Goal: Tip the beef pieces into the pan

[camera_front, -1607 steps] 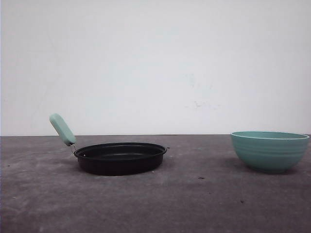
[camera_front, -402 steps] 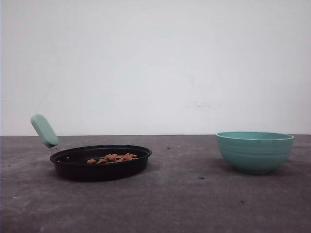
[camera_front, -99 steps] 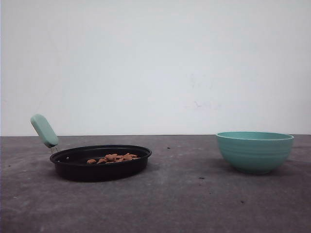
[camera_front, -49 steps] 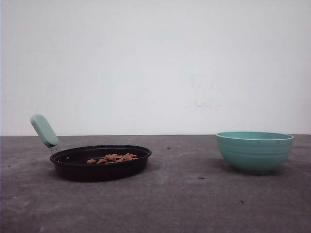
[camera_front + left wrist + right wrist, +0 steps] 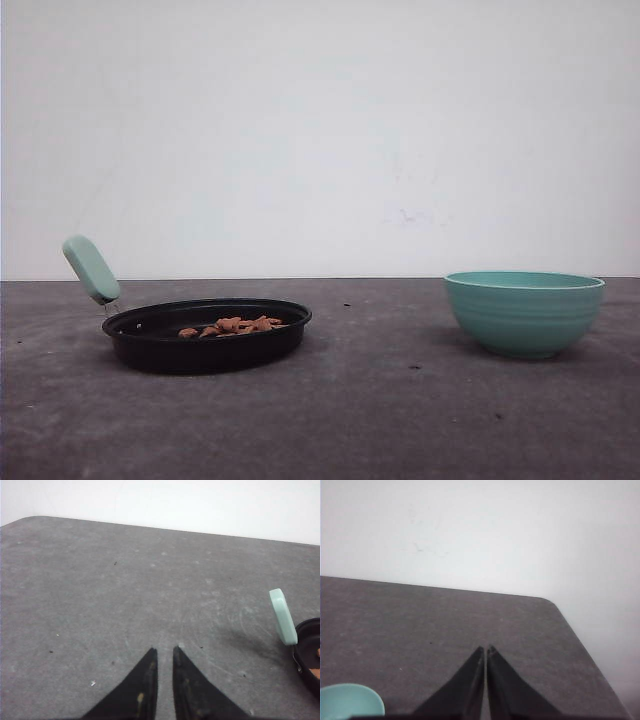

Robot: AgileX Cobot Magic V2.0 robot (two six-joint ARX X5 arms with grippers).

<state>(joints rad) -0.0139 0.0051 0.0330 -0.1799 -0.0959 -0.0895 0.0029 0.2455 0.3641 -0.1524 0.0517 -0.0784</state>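
Found beef pieces (image 5: 232,325) already lying in pan (image 5: 207,335) left of teal bowl (image 5: 525,312), nearer left gripper (image 5: 164,651), tips nearly together, empty; right gripper (image 5: 485,649) closed, empty.

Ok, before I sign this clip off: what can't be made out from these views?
- Teal bowl: its inside is hidden by its own wall in the front view, and the right wrist view cuts the bowl off at the edge.
- Beef pieces: too small and low behind the pan rim to count.
- Pan: cut off by the left wrist view's edge.
- Left gripper and right gripper: bodies cut off by the frame edge.
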